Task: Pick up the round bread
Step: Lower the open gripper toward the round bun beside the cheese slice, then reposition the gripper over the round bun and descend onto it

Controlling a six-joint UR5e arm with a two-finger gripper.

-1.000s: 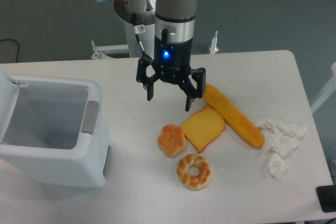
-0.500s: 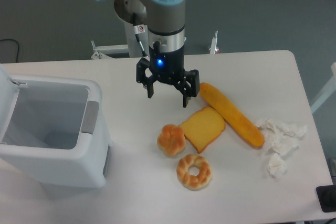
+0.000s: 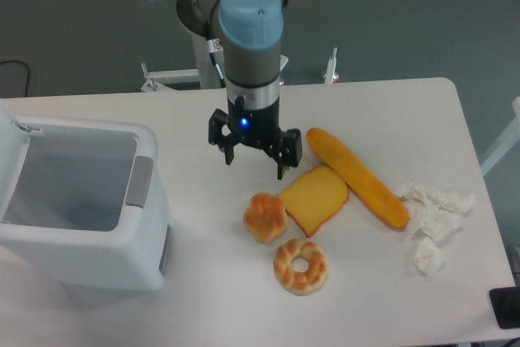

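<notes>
pincer spread and empty above the table, round bread below, just nearer the camera

We see a white tabletop carrying a white open-topped bin at its left side. Near the middle lies the round bread, just beside a square toast slice. A ring-shaped doughnut bread sits near both, closer to us. A long baguette lies diagonally just right of the toast, and crumpled white paper lies near the right edge.
</notes>
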